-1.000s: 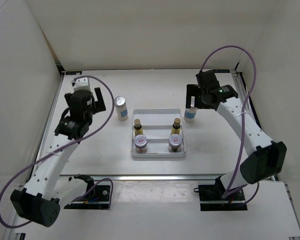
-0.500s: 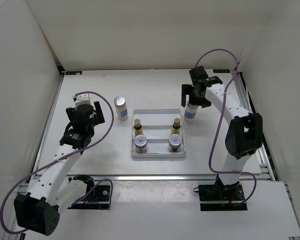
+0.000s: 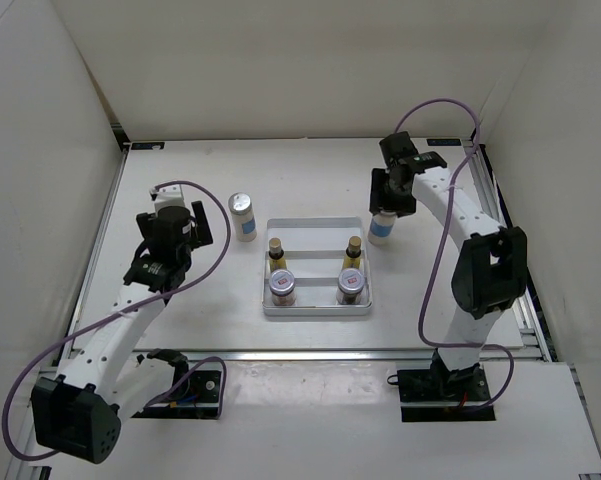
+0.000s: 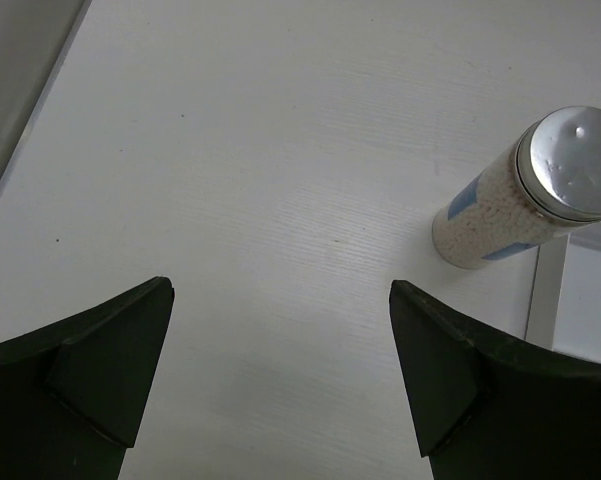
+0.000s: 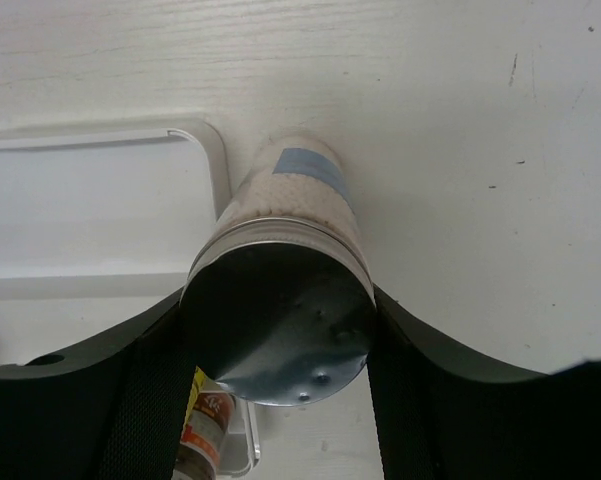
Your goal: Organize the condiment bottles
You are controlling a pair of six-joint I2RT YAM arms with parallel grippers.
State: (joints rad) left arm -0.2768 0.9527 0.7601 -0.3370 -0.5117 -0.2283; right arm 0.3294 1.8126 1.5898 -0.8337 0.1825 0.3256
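Your right gripper (image 5: 275,335) has closed onto the right tall bottle (image 5: 302,190); left gripper (image 4: 280,365) gapes; the left tall bottle (image 4: 505,215) also sits outside the tray (image 3: 316,312).

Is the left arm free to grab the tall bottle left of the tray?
Probably yes: the left claw is open and empty, and only bare table lies between it and the upright bottle beside the tray.

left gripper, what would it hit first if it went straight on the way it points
The left gripper, open, would probably meet bare table first. The tall white bottle stands off to one side of that line, though depth is hard to judge.
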